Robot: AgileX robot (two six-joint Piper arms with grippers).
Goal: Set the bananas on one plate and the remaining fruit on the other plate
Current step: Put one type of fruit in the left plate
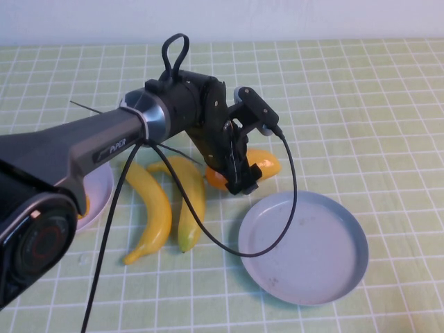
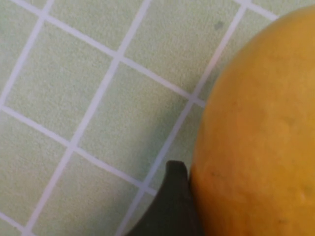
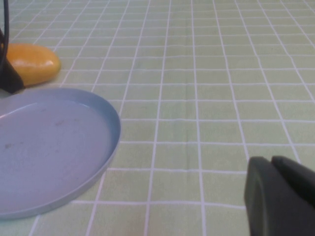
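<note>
High view, frame centre: the left gripper [image 1: 239, 177] straddles the glossy orange-yellow oval plastic fruit [image 1: 267, 164], jaws clamped on it. It looks light, stiff, slippery, best gripped mid-belly. Right gripper [image 3: 280, 196] sits closed, lower right of its wrist view.

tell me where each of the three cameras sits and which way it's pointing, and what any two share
High view: raised on the robot's side, angled down at the table; left arm reaches to the left gripper at the orange fruit, beside the bananas.
Left wrist view: right above the cloth, one finger touching that fruit.
Right wrist view: low over the table, right gripper shut, facing the grey-blue plate.
All three show the fruit.
</note>
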